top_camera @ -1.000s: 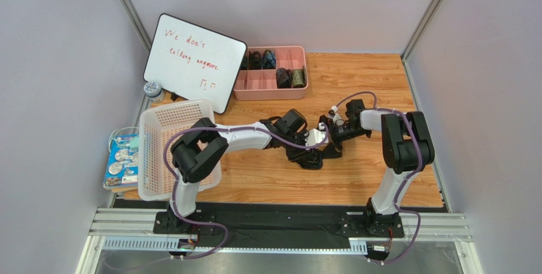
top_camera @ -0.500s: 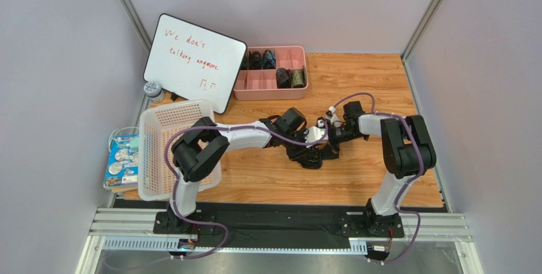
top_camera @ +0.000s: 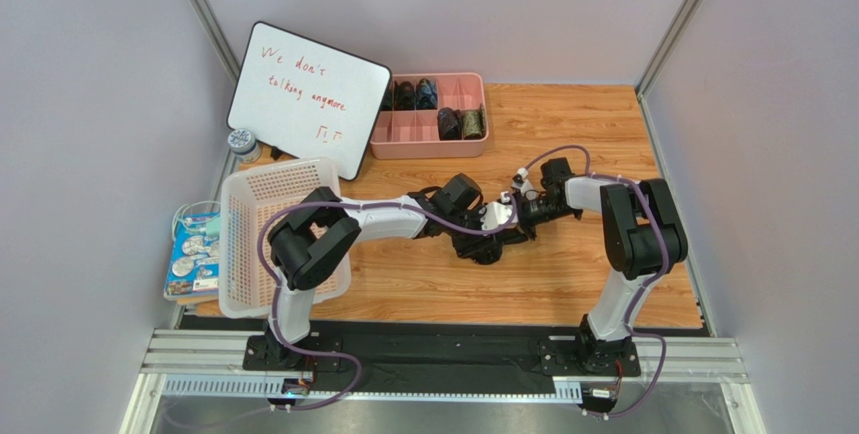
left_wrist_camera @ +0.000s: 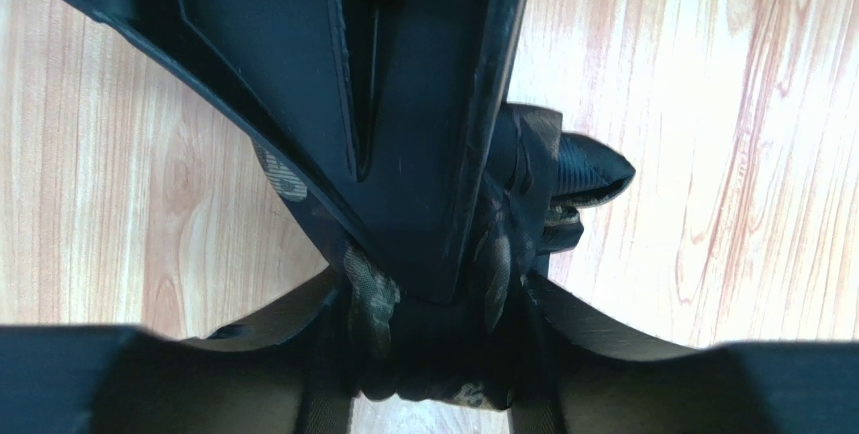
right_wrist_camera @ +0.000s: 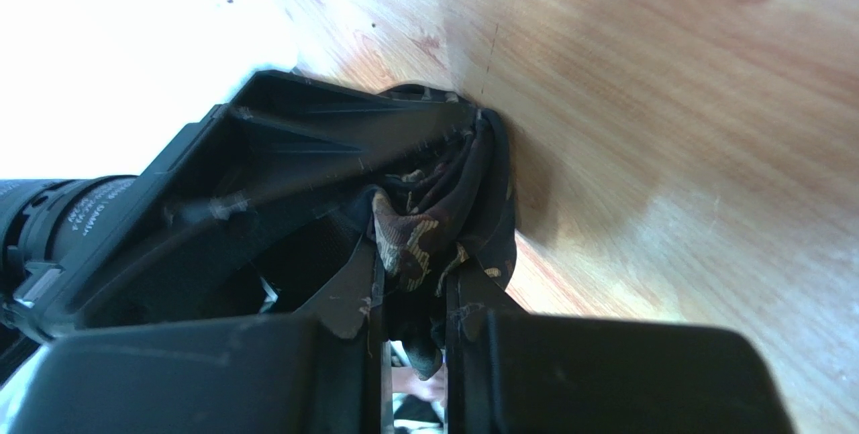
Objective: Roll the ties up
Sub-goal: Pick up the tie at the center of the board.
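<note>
From above: reaching in from both sides to the middle of the table [top_camera: 605, 293], with left fingers [top_camera: 474, 245] and right fingers [top_camera: 522, 219] close together on a dark tie [top_camera: 491, 253], mostly hidden beneath them. At the far edge, a pink tray [top_camera: 428, 144] with rolled ties [top_camera: 450, 123] in some compartments. Along the left edge, a white basket [top_camera: 264, 193]; by the far left corner, a propped whiteboard [top_camera: 308, 92].

From the left wrist: half open around the rolled part of the tie, one finger touching the fabric on each side. Above, right fingers pointing into the same bundle, a loose dark fold jutting out over the wood.

From the right wrist: pressed nearly together, pinching olive-patterned tie fabric between the tips, left fingers just behind.
</note>
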